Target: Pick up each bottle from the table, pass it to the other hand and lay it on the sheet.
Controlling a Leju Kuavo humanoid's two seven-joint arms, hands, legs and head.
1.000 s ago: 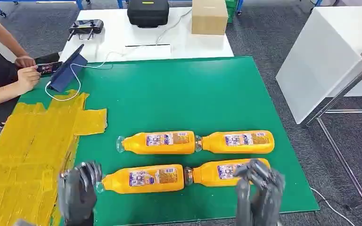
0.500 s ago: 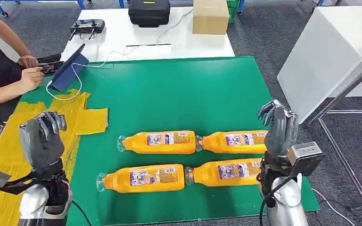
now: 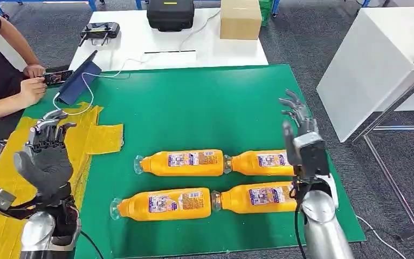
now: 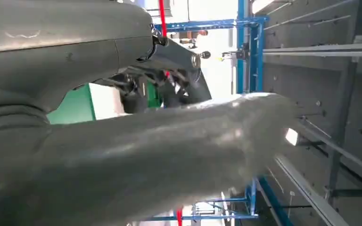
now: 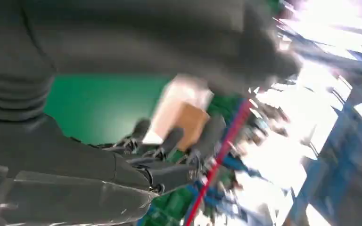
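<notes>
Both hands are raised with fingers spread and nothing in them: our left hand point(image 3: 46, 159) at lower left, over the sheet point(image 3: 19, 162), our right hand point(image 3: 302, 141) at right of centre, above the bottles. Largest, the green mat point(image 3: 194, 108) fills the middle. Four bottles point(image 3: 182, 163) lie in two rows at lower centre, none on the sheet yet, so we judge nothing has been picked.

Bright even head view, wrist views motion-blurred, blown-out overhead glare
</notes>
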